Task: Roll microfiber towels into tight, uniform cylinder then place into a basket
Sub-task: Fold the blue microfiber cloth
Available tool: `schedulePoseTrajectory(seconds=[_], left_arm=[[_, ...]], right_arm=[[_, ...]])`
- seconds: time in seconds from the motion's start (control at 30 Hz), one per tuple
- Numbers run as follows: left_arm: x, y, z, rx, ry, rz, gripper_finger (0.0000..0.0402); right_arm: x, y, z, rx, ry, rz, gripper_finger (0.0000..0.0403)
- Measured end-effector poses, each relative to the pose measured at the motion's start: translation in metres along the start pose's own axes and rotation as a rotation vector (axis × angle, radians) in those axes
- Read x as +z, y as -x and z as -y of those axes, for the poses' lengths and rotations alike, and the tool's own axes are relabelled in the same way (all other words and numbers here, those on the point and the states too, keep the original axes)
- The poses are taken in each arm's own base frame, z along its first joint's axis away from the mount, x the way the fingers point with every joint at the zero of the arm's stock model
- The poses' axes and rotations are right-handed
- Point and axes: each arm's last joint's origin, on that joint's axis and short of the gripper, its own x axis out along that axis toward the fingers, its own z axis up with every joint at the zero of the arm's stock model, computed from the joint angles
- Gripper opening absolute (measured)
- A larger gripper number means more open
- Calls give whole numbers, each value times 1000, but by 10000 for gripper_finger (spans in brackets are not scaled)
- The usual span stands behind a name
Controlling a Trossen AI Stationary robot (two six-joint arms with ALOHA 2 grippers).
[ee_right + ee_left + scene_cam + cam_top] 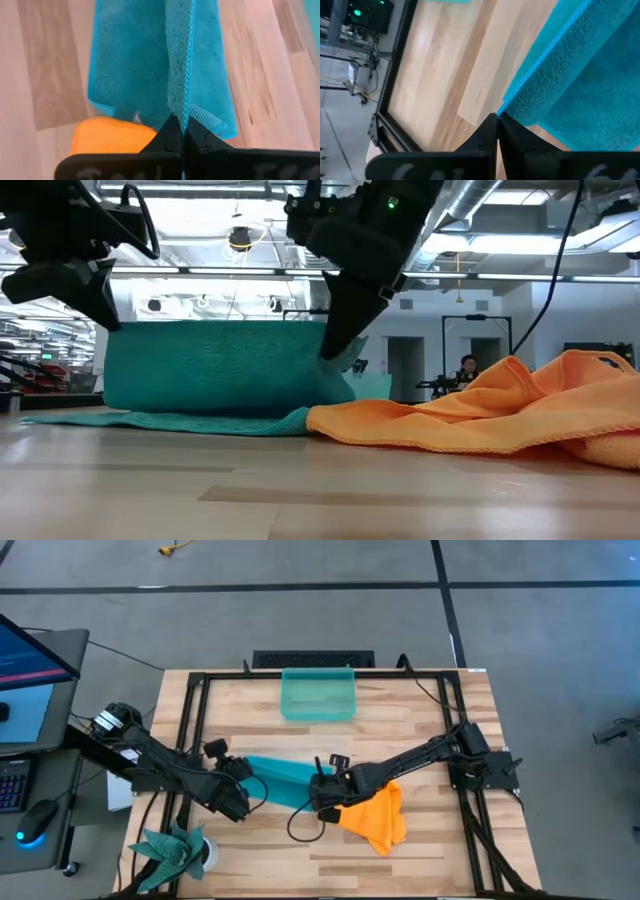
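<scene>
Near the front of the wooden surface (420, 730), each tool pinches one edge of the teal towel: left tool (243, 780), right tool (322, 783); lifted taut between them, seemingly to straighten it for rolling; orange towel (377, 820) lies alongside; basket (318, 695) waits behind.

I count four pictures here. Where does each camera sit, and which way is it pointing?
High: overhead, straight down on the table, both arms and basket.
Low: table height, looking level across; both arms hang in from above.
Left wrist: past its shut fingers pinching the teal towel.
Right wrist: likewise, orange towel beside.
All share the teal towel.
</scene>
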Motion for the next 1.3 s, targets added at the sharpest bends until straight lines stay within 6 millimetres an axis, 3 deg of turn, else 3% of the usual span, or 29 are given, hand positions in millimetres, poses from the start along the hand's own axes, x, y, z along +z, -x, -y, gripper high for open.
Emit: schedulePoseTrajectory(seconds=[0.63, 1.07, 1.3], left_arm=[[0, 0, 2, -42, -21, -33, 3], [-1, 0, 4, -80, -15, -75, 89], [4, -1, 7, -102, 44, -28, 97]], right_arm=[[-6, -3, -7, -1, 41, 13, 10], [-13, -15, -10, 32, 72, 56, 10], [-16, -20, -13, 75, 119, 80, 10]])
